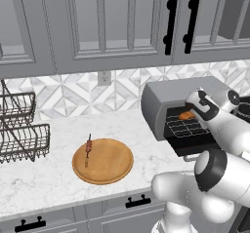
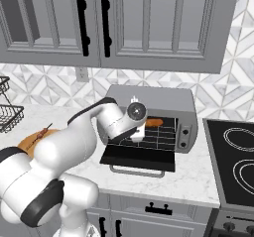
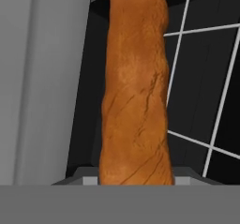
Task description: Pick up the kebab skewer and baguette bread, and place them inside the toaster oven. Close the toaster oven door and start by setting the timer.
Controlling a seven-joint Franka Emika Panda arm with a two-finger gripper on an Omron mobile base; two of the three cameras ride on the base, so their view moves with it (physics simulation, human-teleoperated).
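The baguette bread (image 3: 136, 92) is inside the open toaster oven (image 2: 149, 97), just above its wire rack (image 3: 206, 78). It runs lengthwise away from the hand and reaches down to where the fingers are. My gripper (image 2: 142, 126) reaches into the oven mouth and is shut on the loaf's near end; the fingertips are hidden. From the left, the orange loaf (image 1: 185, 115) shows beside the hand (image 1: 199, 105). The toaster oven door (image 2: 141, 156) lies folded down and flat. The kebab skewer (image 1: 88, 148) rests on the round wooden board (image 1: 110, 166), far left of the arm.
A wire basket rack (image 1: 22, 129) stands at the counter's left end. A black stovetop (image 2: 233, 156) lies right of the oven. The oven's knob panel (image 2: 184, 134) is on its right side. Wall cabinets hang close above the oven.
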